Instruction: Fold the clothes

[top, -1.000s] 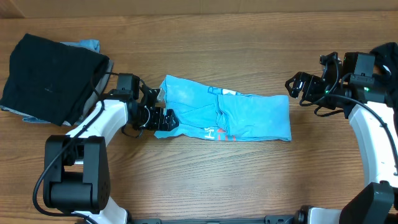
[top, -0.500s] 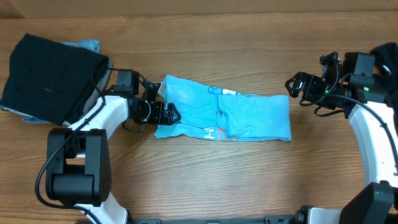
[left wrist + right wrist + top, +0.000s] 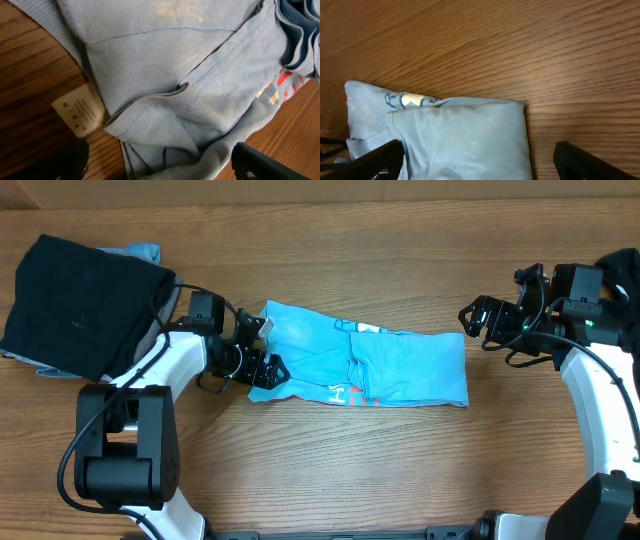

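The light blue T-shirt (image 3: pixel 370 365) lies in the middle of the table, folded into a long strip with red-and-white lettering on its near edge. My left gripper (image 3: pixel 262 350) stands open over the strip's left end. In the left wrist view its fingers (image 3: pixel 267 164) straddle bunched hem fabric (image 3: pixel 175 120) beside a white size label (image 3: pixel 80 110), gripping nothing. My right gripper (image 3: pixel 477 322) hovers open just off the shirt's far right corner. In the right wrist view that end of the shirt (image 3: pixel 465 135) shows below the gripper (image 3: pixel 480 165).
A folded black garment (image 3: pixel 85 305) lies at the back left on grey and blue pieces (image 3: pixel 140 253). Another dark garment (image 3: pixel 625 275) sits at the right edge behind the right arm. Bare wood surrounds the shirt.
The left gripper has shifted a little from the shirt's near left corner toward the middle of its left end. The right arm has not moved.
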`<action>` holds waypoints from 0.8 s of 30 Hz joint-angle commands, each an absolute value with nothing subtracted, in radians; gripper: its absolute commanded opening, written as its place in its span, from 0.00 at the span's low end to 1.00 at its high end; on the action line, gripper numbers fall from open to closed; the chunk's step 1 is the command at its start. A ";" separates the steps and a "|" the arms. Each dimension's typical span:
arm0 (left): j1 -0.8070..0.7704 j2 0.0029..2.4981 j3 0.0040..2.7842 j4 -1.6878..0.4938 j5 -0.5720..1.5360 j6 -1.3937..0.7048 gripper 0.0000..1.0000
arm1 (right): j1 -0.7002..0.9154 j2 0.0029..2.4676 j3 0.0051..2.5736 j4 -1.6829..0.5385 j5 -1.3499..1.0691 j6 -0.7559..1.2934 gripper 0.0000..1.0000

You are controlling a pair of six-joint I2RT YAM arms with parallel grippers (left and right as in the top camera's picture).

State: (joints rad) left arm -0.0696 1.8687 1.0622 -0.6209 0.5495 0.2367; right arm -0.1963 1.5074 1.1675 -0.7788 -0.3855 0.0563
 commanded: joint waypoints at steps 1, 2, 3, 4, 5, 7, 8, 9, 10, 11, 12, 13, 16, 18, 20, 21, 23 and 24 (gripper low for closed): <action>-0.073 1.977 0.988 -0.654 0.411 0.257 0.95 | -0.198 1.494 1.185 -0.776 -0.382 0.060 1.00; -0.073 1.977 0.988 -0.656 0.412 0.265 0.95 | -0.198 1.494 1.185 -0.776 -0.382 0.060 1.00; -0.073 1.977 0.988 -0.658 0.412 0.273 0.95 | -0.198 1.494 1.185 -0.776 -0.382 0.060 1.00; -0.073 1.977 0.988 -0.663 0.413 0.291 0.96 | -0.198 1.494 1.185 -0.776 -0.382 0.060 1.00; -0.073 1.977 0.988 -0.670 0.416 0.315 0.98 | -0.198 1.494 1.185 -0.776 -0.382 0.060 1.00; -0.073 1.977 0.988 -0.685 0.416 0.355 1.00 | -0.198 1.494 1.185 -0.776 -0.382 0.060 1.00; -0.073 1.977 0.988 -0.691 0.416 0.364 0.99 | -0.198 1.494 1.185 -0.776 -0.382 0.060 1.00; -0.073 1.977 0.988 -0.694 0.414 0.364 0.99 | -0.198 1.494 1.185 -0.776 -0.382 0.060 1.00; -0.073 1.977 0.988 -0.696 0.414 0.364 0.98 | -0.198 1.494 1.185 -0.776 -0.382 0.060 1.00; -0.073 1.977 0.988 -0.696 0.411 0.363 0.98 | -0.198 1.494 1.185 -0.776 -0.382 0.060 1.00; -0.073 1.977 0.988 -0.696 0.407 0.363 0.98 | -0.198 1.494 1.185 -0.776 -0.382 0.060 1.00; -0.073 1.977 0.988 -0.696 0.399 0.363 0.98 | -0.198 1.494 1.185 -0.776 -0.382 0.060 1.00; -0.073 1.977 0.988 -0.694 0.385 0.356 0.97 | -0.198 1.494 1.185 -0.776 -0.382 0.060 1.00; -0.073 1.977 0.988 -0.679 0.385 0.329 0.96 | -0.198 1.494 1.185 -0.776 -0.382 0.060 1.00; -0.073 1.977 0.988 -0.671 0.384 0.316 0.95 | -0.198 1.494 1.185 -0.776 -0.382 0.060 1.00; -0.073 1.977 0.988 -0.669 0.383 0.313 0.95 | -0.198 1.494 1.185 -0.776 -0.382 0.060 1.00; -0.073 1.977 0.988 -0.667 0.361 0.288 0.94 | -0.198 1.494 1.185 -0.776 -0.382 0.060 1.00; -0.073 1.979 0.988 -0.665 0.346 0.275 0.93 | -0.198 1.494 1.185 -0.776 -0.382 0.060 1.00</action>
